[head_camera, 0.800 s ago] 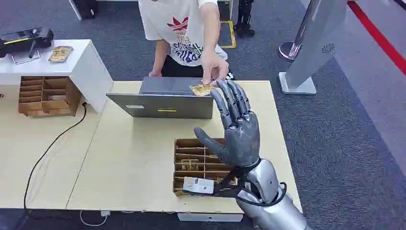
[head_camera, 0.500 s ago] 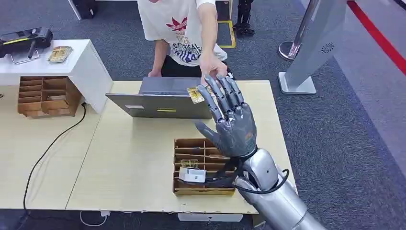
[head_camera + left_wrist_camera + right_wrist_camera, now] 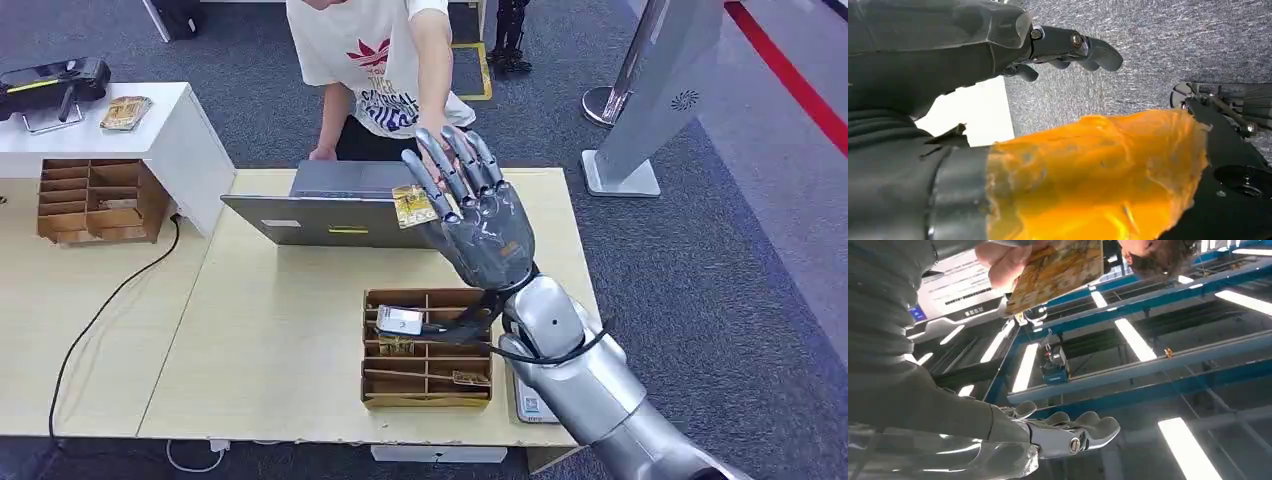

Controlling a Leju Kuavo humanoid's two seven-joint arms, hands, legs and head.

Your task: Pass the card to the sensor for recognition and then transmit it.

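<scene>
Cardboard organisers mark the layout: one [image 3: 95, 200] sits at far left under a white side table [image 3: 170, 125], and a second organiser [image 3: 425, 345] lies on our wooden table [image 3: 270, 330] just in front of the body. Behind it stands a grey laptop [image 3: 335, 215].

We judge the step in hand to be the handover: the card has not yet been taken, so the sensor pass is not begun.

The card [image 3: 414, 206] hangs above the laptop's right end, pinched by the person's hand [image 3: 1005, 262]. Our right hand [image 3: 478, 225] is raised with its fingers apart and extended, gripping nothing. The card lies just beside the fingertips [image 3: 425, 165] on the thumb side; contact cannot be confirmed from the head view. In the right wrist view the card sits well clear of the extended fingers.

The next move calls for closing thumb and fingers on the card's free edge before the person releases it.

Our left hand [image 3: 1068, 47] hangs over grey carpet, fingers extended, holding nothing.

At far right stands a grey kiosk [image 3: 665, 90].
</scene>
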